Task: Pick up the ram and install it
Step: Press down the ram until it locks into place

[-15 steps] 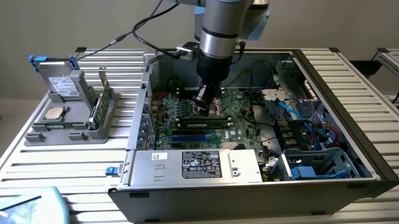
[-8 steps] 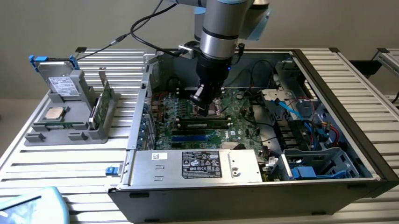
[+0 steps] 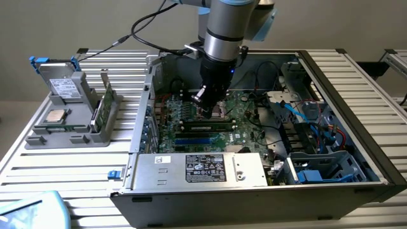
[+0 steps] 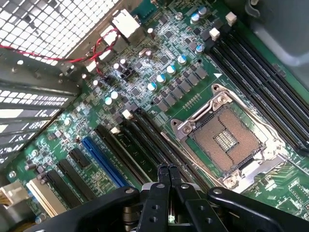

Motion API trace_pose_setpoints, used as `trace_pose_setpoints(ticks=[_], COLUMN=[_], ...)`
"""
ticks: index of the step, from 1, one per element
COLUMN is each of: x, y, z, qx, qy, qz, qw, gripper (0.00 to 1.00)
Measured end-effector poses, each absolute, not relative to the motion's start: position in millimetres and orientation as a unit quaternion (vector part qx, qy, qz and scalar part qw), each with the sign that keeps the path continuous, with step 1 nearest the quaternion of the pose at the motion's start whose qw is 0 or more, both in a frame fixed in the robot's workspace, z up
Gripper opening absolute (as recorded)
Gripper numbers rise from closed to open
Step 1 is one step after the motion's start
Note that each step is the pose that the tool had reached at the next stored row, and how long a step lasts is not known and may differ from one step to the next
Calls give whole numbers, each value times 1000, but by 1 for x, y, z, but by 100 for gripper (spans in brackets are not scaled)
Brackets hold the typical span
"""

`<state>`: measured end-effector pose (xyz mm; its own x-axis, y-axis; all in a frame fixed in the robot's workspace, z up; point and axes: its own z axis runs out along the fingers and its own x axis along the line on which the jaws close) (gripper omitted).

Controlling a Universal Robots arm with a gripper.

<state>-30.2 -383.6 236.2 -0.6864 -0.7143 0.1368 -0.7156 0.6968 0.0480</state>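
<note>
The arm reaches straight down at upper centre of the exterior view into the open computer case (image 3: 356,138); the gripper (image 3: 205,106) hangs over the motherboard (image 3: 190,114), jaws clenched and empty. The ram (image 3: 205,127) sits in a slot just below it.

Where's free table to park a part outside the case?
Bare slatted table between the grey holder and the case's front corner, and behind the holder. Crowded: inside the case, where the shut gripper sits over the motherboard.
</note>
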Motion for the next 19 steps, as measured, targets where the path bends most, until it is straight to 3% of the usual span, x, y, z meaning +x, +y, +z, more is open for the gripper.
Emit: trace_pose_setpoints(ticks=[7,15,19], x=[-30,-30,-30], y=[-384,-384,-384], z=[236,236,236], qx=[355,324,314], qy=[-933,-944,-947], qz=[7,16,22], qw=[60,63,56], gripper=[10,10,10])
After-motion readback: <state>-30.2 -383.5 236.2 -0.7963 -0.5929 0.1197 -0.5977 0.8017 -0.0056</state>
